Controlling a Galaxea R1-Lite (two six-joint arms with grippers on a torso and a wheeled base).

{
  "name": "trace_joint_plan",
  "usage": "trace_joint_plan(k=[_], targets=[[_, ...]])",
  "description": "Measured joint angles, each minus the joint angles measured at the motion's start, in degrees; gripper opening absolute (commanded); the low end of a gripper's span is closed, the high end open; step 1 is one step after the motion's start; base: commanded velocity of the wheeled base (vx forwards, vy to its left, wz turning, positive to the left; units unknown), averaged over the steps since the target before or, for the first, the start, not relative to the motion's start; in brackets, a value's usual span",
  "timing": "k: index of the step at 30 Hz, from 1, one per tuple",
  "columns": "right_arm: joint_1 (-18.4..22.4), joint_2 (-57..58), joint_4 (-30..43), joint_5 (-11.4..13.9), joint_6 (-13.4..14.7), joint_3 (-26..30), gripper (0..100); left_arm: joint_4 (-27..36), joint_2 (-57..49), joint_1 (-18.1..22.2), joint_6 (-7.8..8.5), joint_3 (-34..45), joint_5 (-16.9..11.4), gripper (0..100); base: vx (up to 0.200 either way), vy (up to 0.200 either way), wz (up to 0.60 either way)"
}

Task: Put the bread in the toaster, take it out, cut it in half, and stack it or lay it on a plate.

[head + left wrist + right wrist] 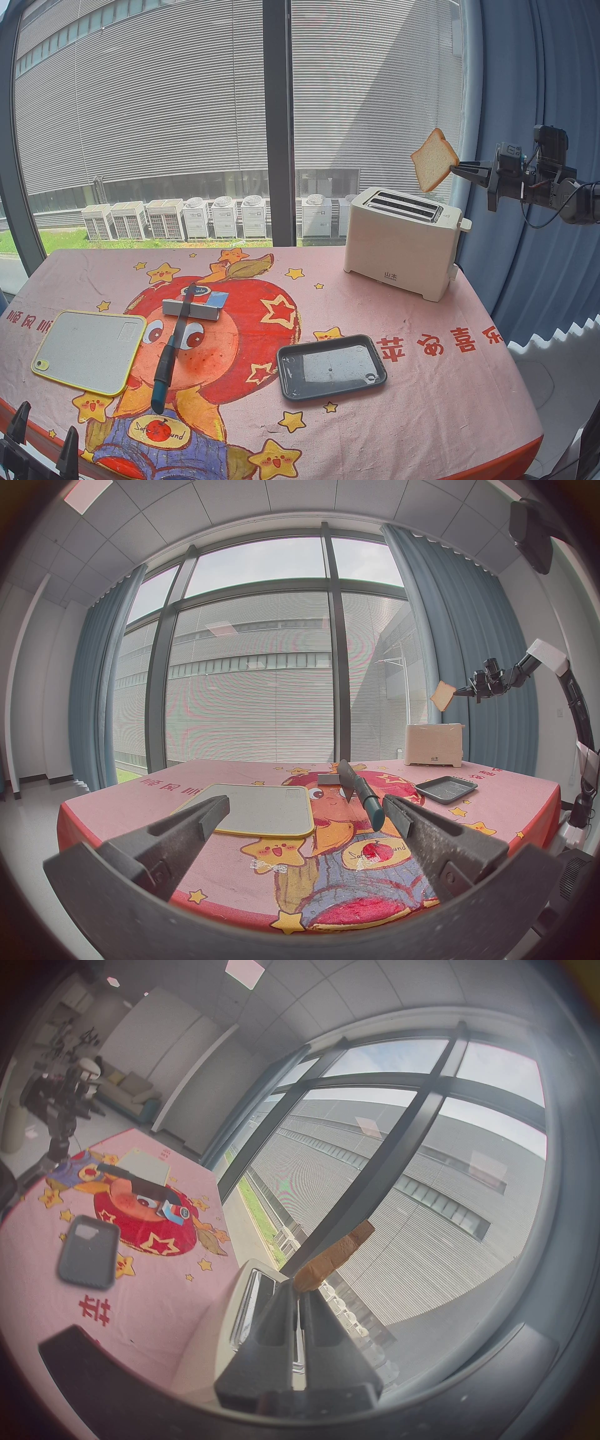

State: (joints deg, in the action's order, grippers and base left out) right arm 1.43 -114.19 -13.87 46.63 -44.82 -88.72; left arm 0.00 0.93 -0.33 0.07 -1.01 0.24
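Observation:
A slice of bread (pixel 434 159) hangs in the air above the right end of the white toaster (pixel 400 244), pinched at its edge by my right gripper (pixel 461 169), which is shut on it. The right wrist view has the bread (pixel 333 1255) edge-on over the toaster's slots (pixel 255 1302). A dark rectangular plate (pixel 331 366) lies on the table in front of the toaster. A knife (pixel 169 356) rests with its blade on a small holder (pixel 191 307), beside the cutting board (pixel 89 350). My left gripper (pixel 306 820) stands open at the table's near left edge, holding nothing.
The table (pixel 437 400) carries a pink cartoon cloth and stands against a large window. A blue curtain (pixel 537 81) hangs right behind the right arm. The toaster's lever (pixel 464 226) sticks out on its right side.

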Motion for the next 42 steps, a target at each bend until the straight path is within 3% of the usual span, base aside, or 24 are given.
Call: trace_joint_plan(k=[5, 14, 25, 42], targets=[[0.2, -3.21, 0.11, 1.65, -4.9, -3.25, 0, 0.0, 0.0, 0.0, 0.0, 0.0, 0.0, 100, 0.0, 0.0, 0.0], [0.78, -5.96, 0.28, 2.22, -8.68, -3.75, 0, 0.0, 0.0, 0.0, 0.02, 0.0, -0.02, 100, 0.0, 0.0, 0.0], [1.05, -6.16, 0.16, 2.99, -8.96, 0.3, 0, 0.0, 0.0, 0.0, 0.02, 0.0, 0.0, 100, 0.0, 0.0, 0.0], [0.88, -7.08, 0.17, 2.94, -8.77, 0.55, 0, 0.0, 0.0, -0.05, 0.02, 0.0, -0.02, 100, 0.0, 0.0, 0.0]])
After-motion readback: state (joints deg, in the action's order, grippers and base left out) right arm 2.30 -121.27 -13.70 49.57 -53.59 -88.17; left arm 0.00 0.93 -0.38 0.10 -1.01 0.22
